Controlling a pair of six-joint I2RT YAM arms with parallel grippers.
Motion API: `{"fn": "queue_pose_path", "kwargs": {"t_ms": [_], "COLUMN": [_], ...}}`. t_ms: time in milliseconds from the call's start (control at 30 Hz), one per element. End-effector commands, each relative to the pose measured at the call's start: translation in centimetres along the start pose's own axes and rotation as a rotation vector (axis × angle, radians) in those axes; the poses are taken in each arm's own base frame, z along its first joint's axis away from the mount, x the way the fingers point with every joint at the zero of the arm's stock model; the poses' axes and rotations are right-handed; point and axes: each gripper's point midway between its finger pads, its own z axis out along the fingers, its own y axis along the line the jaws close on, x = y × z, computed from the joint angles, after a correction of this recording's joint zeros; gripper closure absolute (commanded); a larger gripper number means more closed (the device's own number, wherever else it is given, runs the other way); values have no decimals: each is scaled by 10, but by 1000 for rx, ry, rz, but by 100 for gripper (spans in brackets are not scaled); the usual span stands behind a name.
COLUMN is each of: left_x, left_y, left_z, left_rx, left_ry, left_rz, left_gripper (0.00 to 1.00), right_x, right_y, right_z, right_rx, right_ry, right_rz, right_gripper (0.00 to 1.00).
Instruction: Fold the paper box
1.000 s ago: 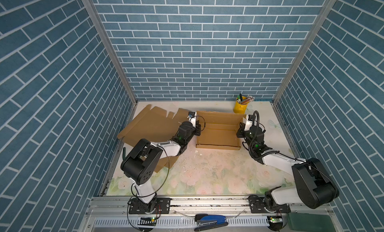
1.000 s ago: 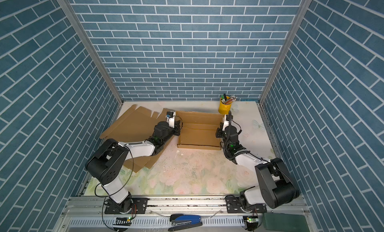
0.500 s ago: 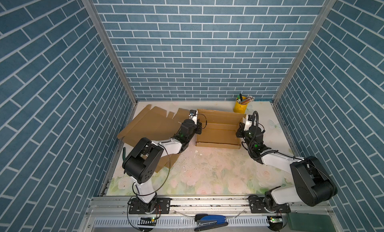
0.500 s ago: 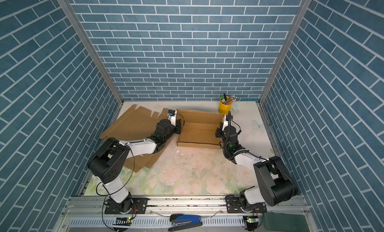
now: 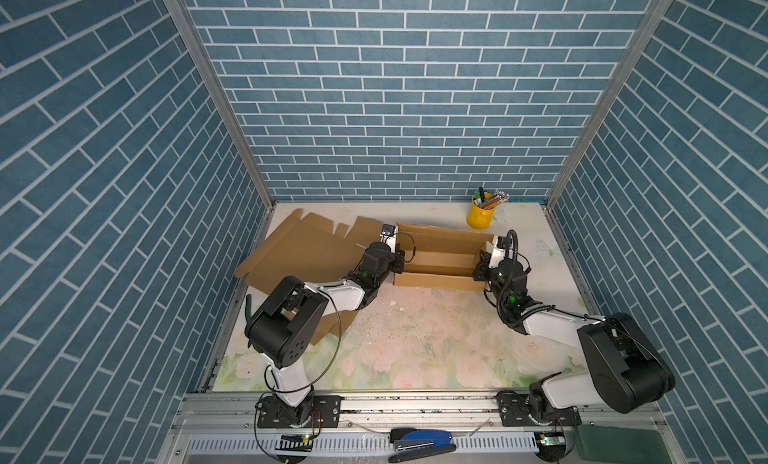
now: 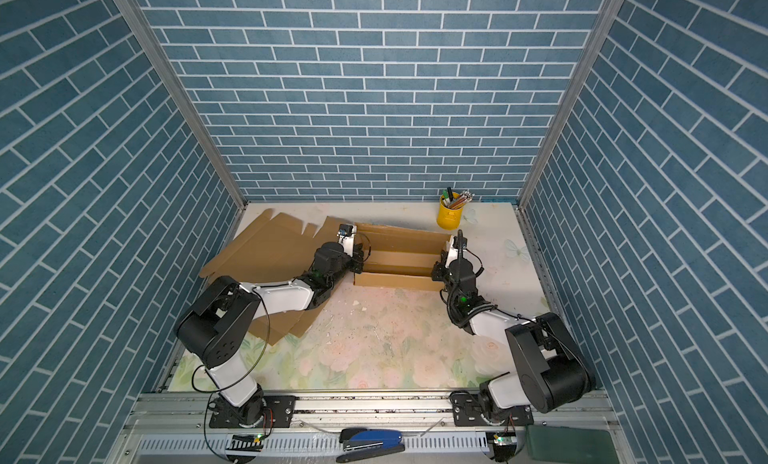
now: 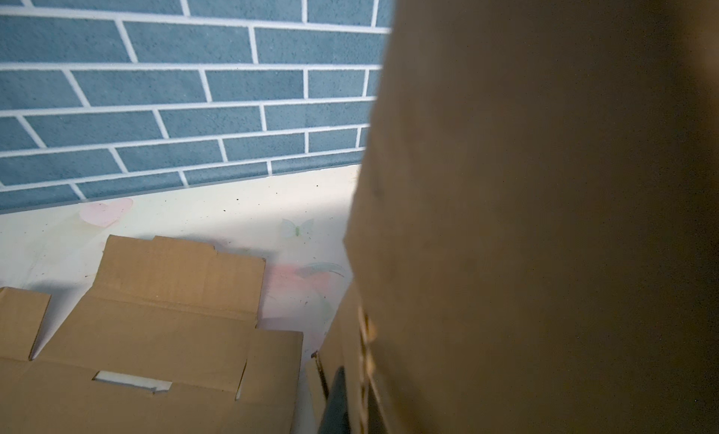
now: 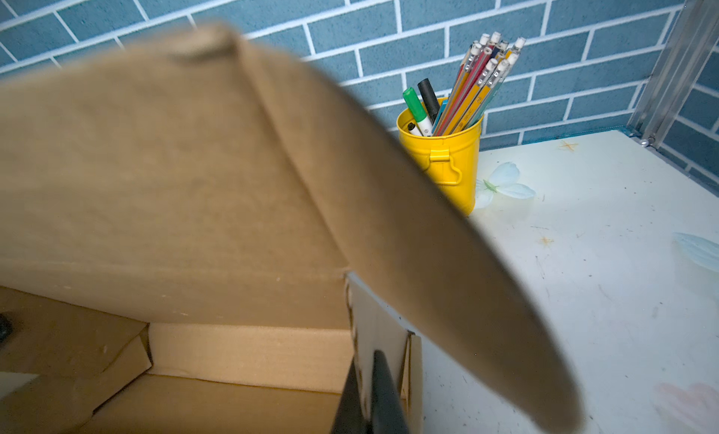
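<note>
The brown paper box [image 5: 440, 260] [image 6: 399, 260] stands half folded at the back middle of the table in both top views. Its front wall is up and its long back flap [image 8: 194, 159] tilts over the inside. My left gripper [image 5: 398, 259] [image 6: 358, 261] [image 7: 352, 397] is shut on the box's left end wall [image 7: 544, 218], one dark finger [image 7: 334, 405] showing on its outer side. My right gripper [image 5: 482, 268] [image 6: 436, 270] [image 8: 365, 389] is shut on the right end wall [image 8: 373, 327], pinched between its two dark fingers.
Flat cardboard sheets [image 5: 307, 249] [image 7: 155, 315] lie at the left, partly under my left arm. A yellow cup of pencils and markers [image 5: 480, 214] [image 8: 443, 159] stands just behind the box's right end. A blue stapler [image 5: 424, 439] lies on the front rail.
My left gripper has stayed almost still with the left end wall. The box's front edge has shifted slightly back. Both grips stay shut.
</note>
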Motion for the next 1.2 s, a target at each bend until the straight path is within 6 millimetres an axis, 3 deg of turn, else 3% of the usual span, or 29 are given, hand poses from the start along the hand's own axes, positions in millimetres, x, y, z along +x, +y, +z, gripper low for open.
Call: {"fn": "queue_pose_path", "kwargs": {"t_ms": [0, 233, 433, 533, 867, 1033, 1167], "left_x": [46, 22, 39, 48, 55, 58, 59], "left_y": [-59, -56, -44, -37, -26, -23, -22], "left_z": [-10, -2, -19, -25, -36, -36, -36], "left_rx": [227, 224, 200, 176, 125, 113, 105], "left_ry": [169, 87, 24, 8, -27, -24, -24], "left_rz": [80, 119, 131, 144, 166, 178, 183], "left_gripper": [99, 98, 98, 99, 99, 99, 99], "right_x": [50, 28, 44, 54, 48, 28, 18], "right_y": [32, 38, 38, 38, 45, 44, 56], "right_z": [-12, -6, -18, -27, -71, -98, -125], "right_rx": [-150, -165, -195, -214, -294, -302, -380], "right_ry": [175, 132, 189, 232, 352, 368, 445], "right_rz": [-32, -68, -64, -64, -133, -166, -212], "right_gripper": [100, 100, 100, 92, 57, 52, 52]}}
